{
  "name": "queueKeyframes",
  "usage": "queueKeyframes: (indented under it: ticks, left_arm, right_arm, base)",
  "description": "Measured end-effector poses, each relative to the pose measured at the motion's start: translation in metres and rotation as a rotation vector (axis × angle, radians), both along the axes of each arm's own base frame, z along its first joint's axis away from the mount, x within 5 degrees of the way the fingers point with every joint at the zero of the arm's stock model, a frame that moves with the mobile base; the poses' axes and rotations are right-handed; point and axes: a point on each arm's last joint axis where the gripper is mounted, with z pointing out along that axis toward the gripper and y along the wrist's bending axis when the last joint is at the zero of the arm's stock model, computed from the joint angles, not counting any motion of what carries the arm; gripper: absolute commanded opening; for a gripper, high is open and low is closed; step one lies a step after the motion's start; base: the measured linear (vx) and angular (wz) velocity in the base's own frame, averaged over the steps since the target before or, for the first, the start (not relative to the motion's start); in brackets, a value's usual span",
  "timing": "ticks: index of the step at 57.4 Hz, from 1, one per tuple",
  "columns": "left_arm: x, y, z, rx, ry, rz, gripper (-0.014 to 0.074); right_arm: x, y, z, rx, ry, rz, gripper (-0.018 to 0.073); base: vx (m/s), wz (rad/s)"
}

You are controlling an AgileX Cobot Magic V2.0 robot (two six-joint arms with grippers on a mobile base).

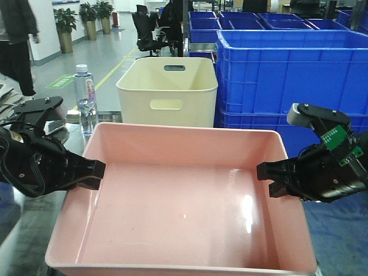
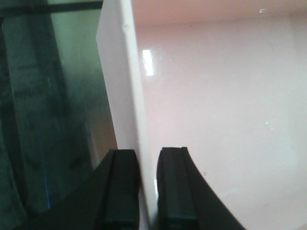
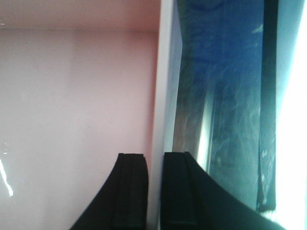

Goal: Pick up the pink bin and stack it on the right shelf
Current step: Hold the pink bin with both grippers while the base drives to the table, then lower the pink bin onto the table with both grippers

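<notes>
Gripping the left wall: left gripper (image 1: pixel 96 171), jaws nearly together, one finger outside and one inside the rim of the pink bin (image 1: pixel 172 218).
Bin position: level between both grippers, in front of a cream bin (image 1: pixel 168 86).
Right wall: right gripper (image 1: pixel 265 177), clamped the same way.
Shelf (image 1: pixel 23 230): dark, glossy, showing beside the bin.

A glossy grey floor (image 1: pixel 103 46) marked with a yellow line (image 1: pixel 115 68) runs back toward 11 o'clock, where potted plants (image 1: pixel 65 23) stand by a white wall (image 1: pixel 46 29) and black office chairs (image 1: pixel 145 29) sit near 12. Stacked blue crates (image 1: pixel 287 69) fill the view from 1 to 3 o'clock, a cream bin (image 1: pixel 167 86) just beside them. At 10 o'clock a clear water bottle (image 1: pixel 85 100) stands upright, a dark-clothed person (image 1: pixel 17 46) beyond it.
</notes>
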Motion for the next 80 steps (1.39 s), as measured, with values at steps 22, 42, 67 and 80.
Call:
queueKeyframes:
  ticks: [22,42,67,80]
  left_arm:
    - [0.0,0.0,0.0,0.0,0.0,0.0,-0.0005]
    - [0.0,0.0,0.0,0.0,0.0,0.0,-0.0005]
    - [-0.0001,0.0,0.0,0.0,0.001,0.0,-0.0005]
    - [-0.0001,0.0,0.0,0.0,0.001,0.0,-0.0005]
  right_arm:
    - [0.0001,0.0001,0.0001,0.001,-0.001,0.0,-0.0008]
    - [0.0001,0.0001,0.0001,0.001,-0.001,0.0,-0.0008]
    - [0.0,0.0001,0.0,0.001,0.0,0.0,-0.0008]
    - [0.0,0.0001,0.0,0.001,0.0,0.0,-0.0008]
  base:
    - [0.18,-0.01]
    - [0.07,-0.02]
    - [0.01,0.0]
    - [0.0,0.0]
